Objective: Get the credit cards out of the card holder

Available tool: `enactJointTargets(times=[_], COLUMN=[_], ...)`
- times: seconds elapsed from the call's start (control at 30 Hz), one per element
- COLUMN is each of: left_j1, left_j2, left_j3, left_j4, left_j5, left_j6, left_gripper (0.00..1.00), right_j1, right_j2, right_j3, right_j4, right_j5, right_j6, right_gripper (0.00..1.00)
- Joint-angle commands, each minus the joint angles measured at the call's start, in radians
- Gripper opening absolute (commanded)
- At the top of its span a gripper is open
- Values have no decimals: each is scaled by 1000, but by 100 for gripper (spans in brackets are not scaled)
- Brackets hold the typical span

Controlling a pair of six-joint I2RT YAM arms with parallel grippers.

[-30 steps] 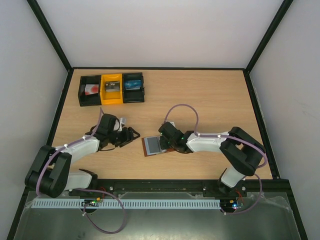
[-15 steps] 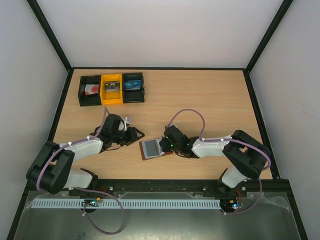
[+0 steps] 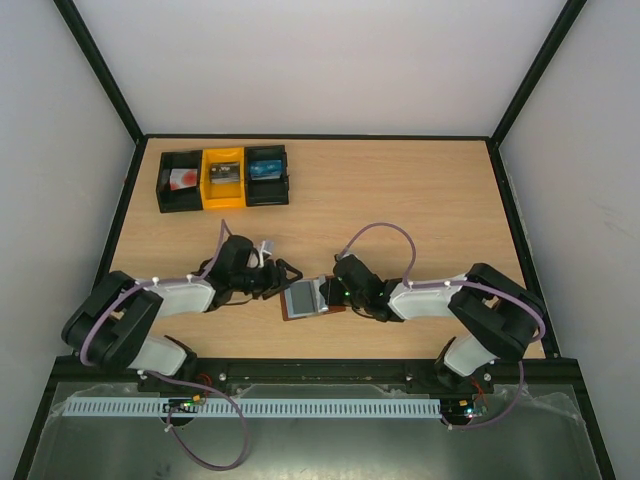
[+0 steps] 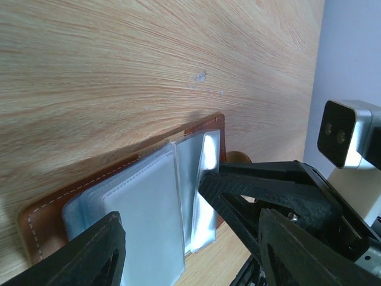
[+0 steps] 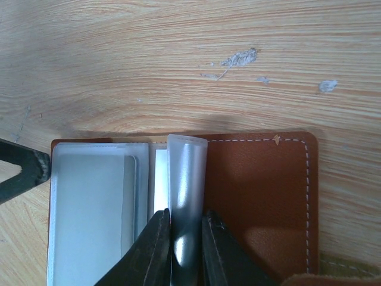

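**Right hand pinching one sleeve of the open card holder, left hand open beside it**

Card holder (image 3: 303,299) lies open and flat on the bench (image 3: 420,200), near the front edge and about centre, between the two arms. In the right wrist view its right half is bare brown leather with stitching. A stack of frosted grey-blue sleeves (image 5: 89,202) covers the left half.

Right hand (image 5: 183,221): fingers (image 5: 152,247) nearly together, clamped on a single clear sleeve (image 5: 186,173) at the fold. That sleeve stands up off the stack with its top edge curled over. The other sleeves lie flat.

Left hand (image 4: 189,238): spread wide, nothing in it. It sits low over the bench, just beside the holder's left edge. One of its fingertips (image 5: 24,167) shows at the left margin of the right wrist view, close to the leather corner. Can't tell if it touches. In the left wrist view its two fingers frame the holder, and the right hand's black fingers come in from the right onto the raised sleeve.

Bins (image 3: 223,178): row of three, black, yellow, black, at the far left of the bench, well apart from the holder. Contents too small to tell.
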Motion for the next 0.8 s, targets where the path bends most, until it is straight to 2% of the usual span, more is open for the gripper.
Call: enactJointTargets(times=[0.0, 0.37, 0.77], left_j1=[-18, -53, -68], left_j2=[48, 46, -21], left_j3=[-10, 8, 39], left_j4=[73, 51, -61], left_j5=[-1, -45, -106], left_j6=[-33, -42, -15], left_gripper=[62, 62, 73], right_j1=[2, 3, 2], right_j2=[-16, -39, -45], right_j3=[-22, -44, -52], right_j4=[-13, -6, 0], right_j5=[5, 19, 23], right_j6=[10, 11, 14], right_gripper=[15, 15, 15])
